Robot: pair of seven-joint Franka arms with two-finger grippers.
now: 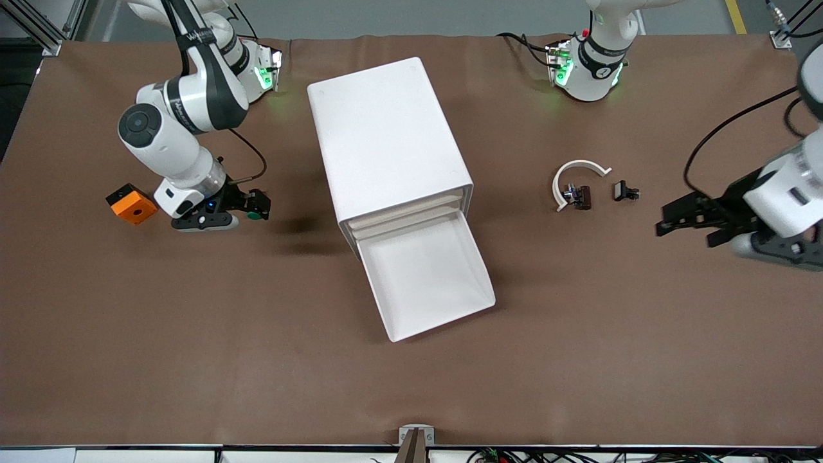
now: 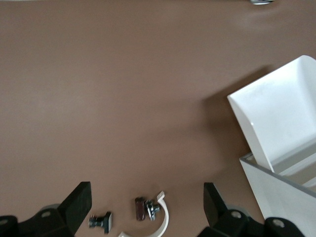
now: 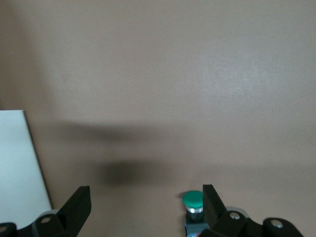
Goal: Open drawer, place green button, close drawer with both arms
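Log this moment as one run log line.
drawer: lowest one pulled out, nothing in it | button: on table below right hand's open fingers, not gripped | right hand: moving toward button | left hand: open, moving

The brown bench carries a white cabinet at its middle, an orange block and the green-capped button toward the right arm's end — a white arc with small black parts toward the left arm's.
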